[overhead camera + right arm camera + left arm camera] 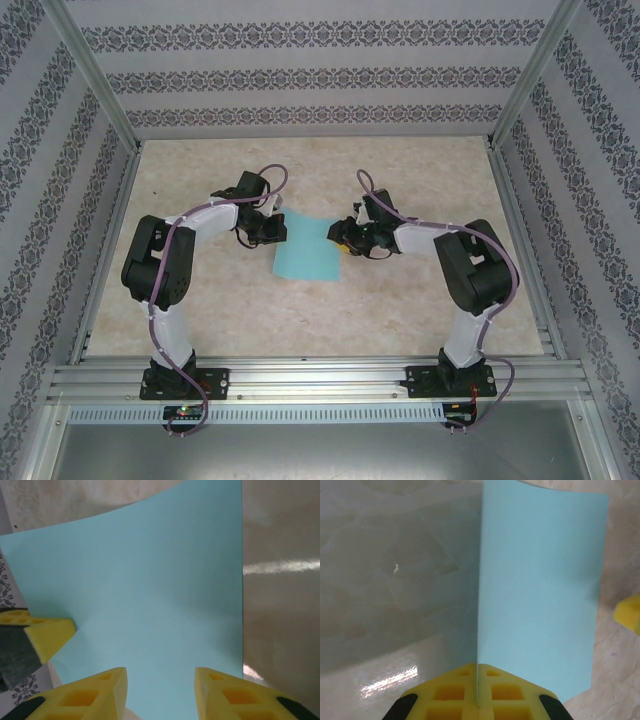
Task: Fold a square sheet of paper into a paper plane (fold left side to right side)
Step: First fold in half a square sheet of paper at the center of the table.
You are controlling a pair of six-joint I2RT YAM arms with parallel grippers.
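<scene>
1. The marbled table (200, 310) carries everything; both arms reach in from the 6 o'clock edge.
2. The left arm (160, 265) bends toward the centre from 8 o'clock, and the right arm (470, 270) from 4 o'clock.
3. The square sheet of paper (305, 250), plain teal-blue and unfolded, is at the table's centre between the two grippers.
4. The left gripper (477, 667), at the sheet's 9 o'clock edge, is clamped on that edge, and a shadow falls on the table beside it.
5. The right gripper (160, 672), at the sheet's 3 o'clock edge, has its yellow fingers apart with the paper showing in the gap, not pinched.
</scene>
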